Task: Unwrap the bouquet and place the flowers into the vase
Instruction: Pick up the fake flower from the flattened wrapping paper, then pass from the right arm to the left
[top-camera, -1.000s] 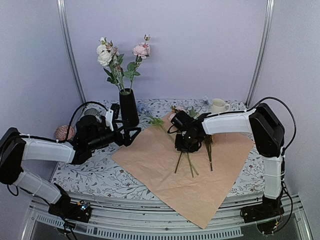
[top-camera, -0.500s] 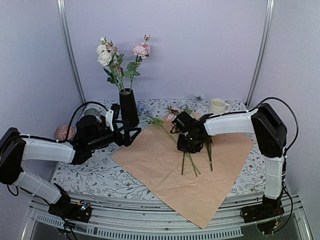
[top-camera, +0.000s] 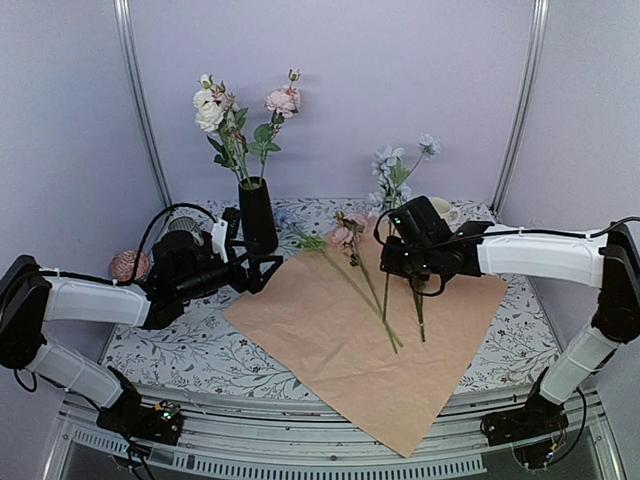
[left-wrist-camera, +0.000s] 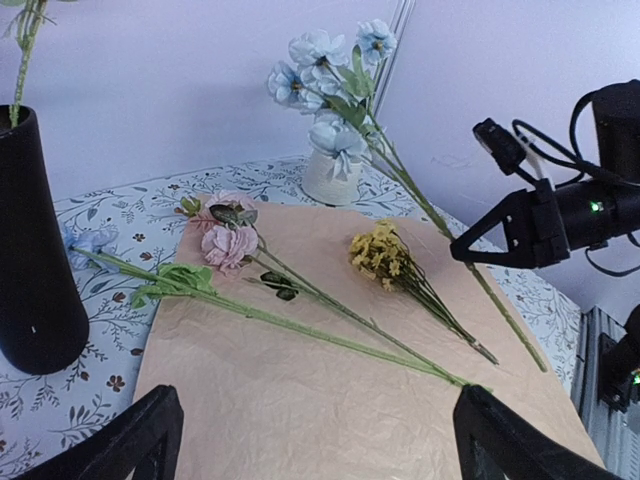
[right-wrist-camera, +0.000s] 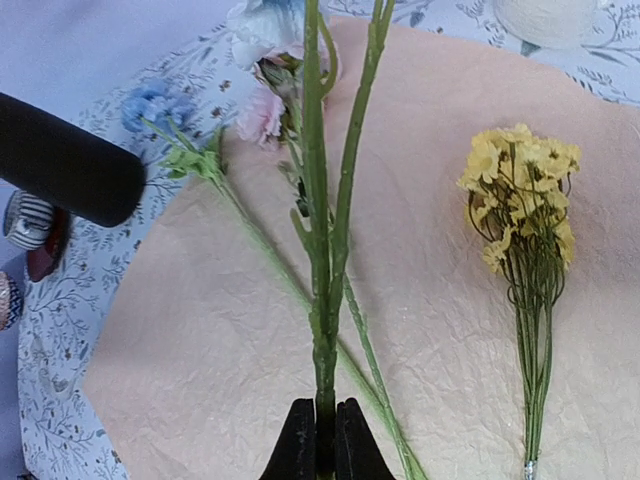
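Your right gripper (right-wrist-camera: 322, 415), now clamped on the blue flower (right-wrist-camera: 320, 260), is lifting it off the paper (top-camera: 330, 340), ready for the vase (top-camera: 257, 215); your left gripper (top-camera: 265, 268) is waiting, fingers apart.

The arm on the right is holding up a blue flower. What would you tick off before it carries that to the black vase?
1. Right pincer shut on the blue flower stem: ok.
2. Stem's lower end clear of the paper: cannot tell.
3. Vase standing upright: ok.
4. Spare room in the vase beside the white and pink blooms: cannot tell.
5. Left pincer open, empty, low by the vase: ok.
6. Yellow cluster lying apart from the held stem: ok.
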